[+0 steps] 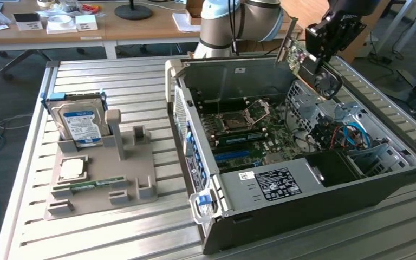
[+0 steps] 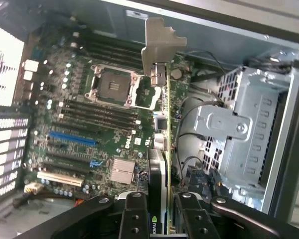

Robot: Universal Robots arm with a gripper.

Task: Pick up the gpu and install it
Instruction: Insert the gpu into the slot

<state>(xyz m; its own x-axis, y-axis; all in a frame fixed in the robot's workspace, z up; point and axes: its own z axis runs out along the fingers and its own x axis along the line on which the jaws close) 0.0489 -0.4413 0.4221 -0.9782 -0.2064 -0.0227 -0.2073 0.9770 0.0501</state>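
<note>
wrist view: jaws were clamped on the gpu (image 2: 161, 169), held edge-on over the motherboard (image 2: 79, 114) of the open computer case (image 1: 302, 216) on the tabletop (image 1: 106, 230), pale bracket (image 2: 157, 42) end farthest from the jaws.

Bright daylight is washing over the slatted table (image 1: 381, 238) at the exterior view's lower left, while the computer case (image 1: 302, 203) interior is sitting in shade; its vented panel (image 2: 2, 59) is glaring white.

I have the gpu (image 1: 293, 54) (image 2: 159, 174) held up in the air, on edge above the far side of the open case (image 1: 302, 189), toward the exterior view's right: 1 thin green board, black cooler face, pale metal bracket (image 2: 159, 42) at its free end.
</note>
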